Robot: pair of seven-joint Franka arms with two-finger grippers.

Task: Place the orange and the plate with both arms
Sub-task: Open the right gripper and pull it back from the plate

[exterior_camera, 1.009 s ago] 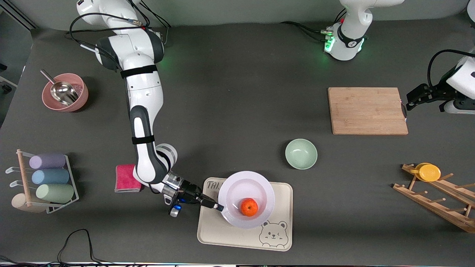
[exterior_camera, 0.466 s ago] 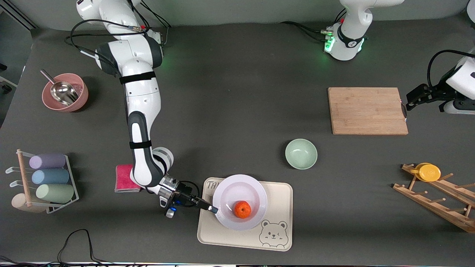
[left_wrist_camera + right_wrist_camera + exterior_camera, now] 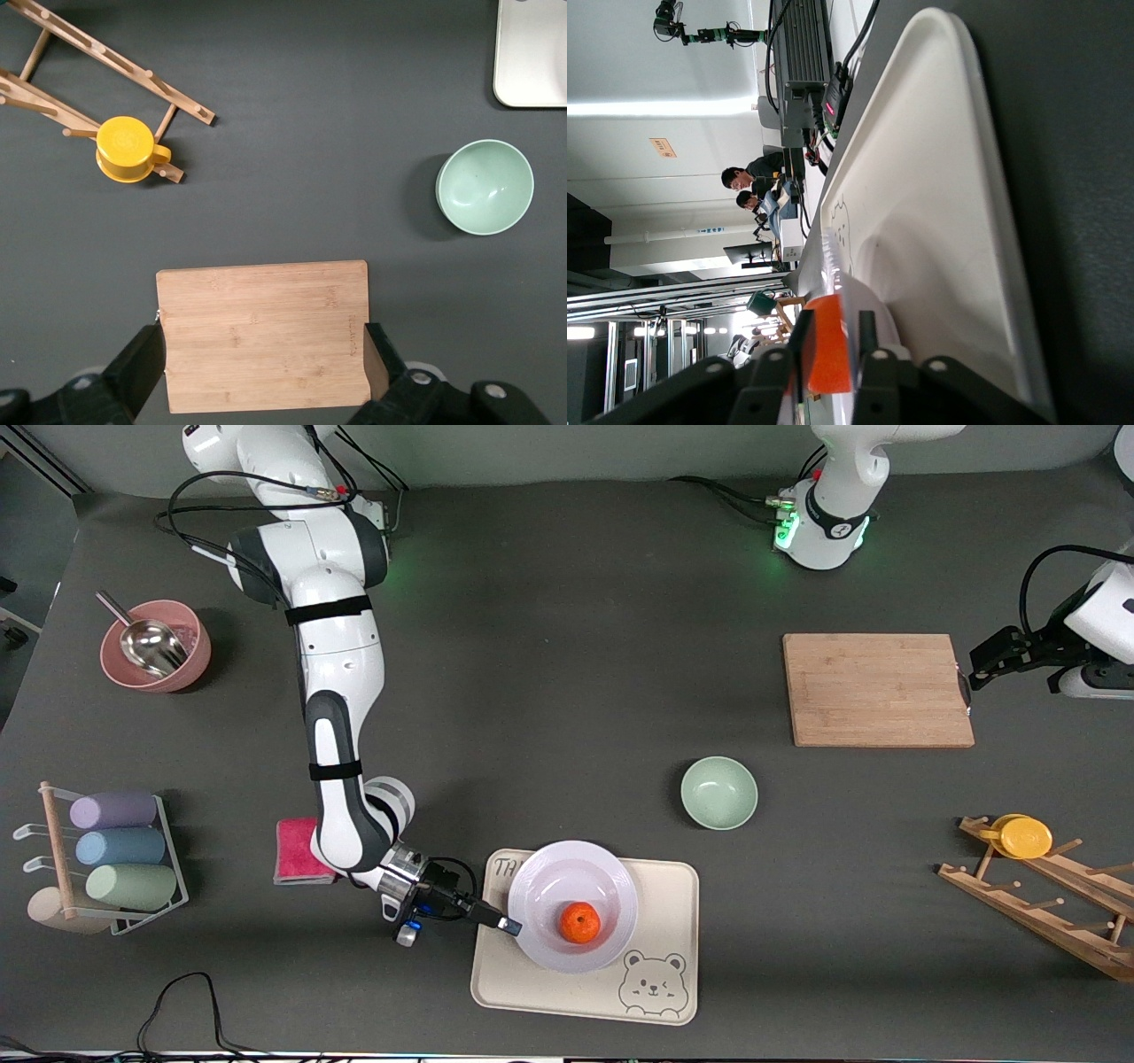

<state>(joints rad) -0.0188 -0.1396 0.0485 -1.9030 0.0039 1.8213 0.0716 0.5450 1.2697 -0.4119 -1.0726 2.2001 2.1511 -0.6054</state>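
Observation:
The lavender-white plate (image 3: 567,872) lies on the cream bear tray (image 3: 664,895), and the orange (image 3: 579,922) sits in its sunken centre. My right gripper (image 3: 510,926) is opening around the plate's rim at the edge toward the right arm's end of the table. In the right wrist view the fingers (image 3: 868,359) stand slightly apart around the plate rim (image 3: 873,320), with the orange (image 3: 830,350) just past them and the tray (image 3: 921,177) underneath. My left gripper (image 3: 974,669) is open and empty and waits over the end of the cutting board (image 3: 877,689); its wrist view (image 3: 263,367) shows the fingers wide apart.
A mint-green bowl (image 3: 718,792) stands between tray and cutting board. A wooden rack (image 3: 1045,895) holds a yellow cup (image 3: 1023,837). A pink cloth (image 3: 299,850) lies by the right arm's wrist. A cup rack (image 3: 106,859) and a pink bowl with a scoop (image 3: 156,645) stand at the right arm's end.
The right gripper drew back toward the right arm's end with the plate and orange, and the plate came down on the tray. Almost nothing moved in the last half second. The left arm stayed still.

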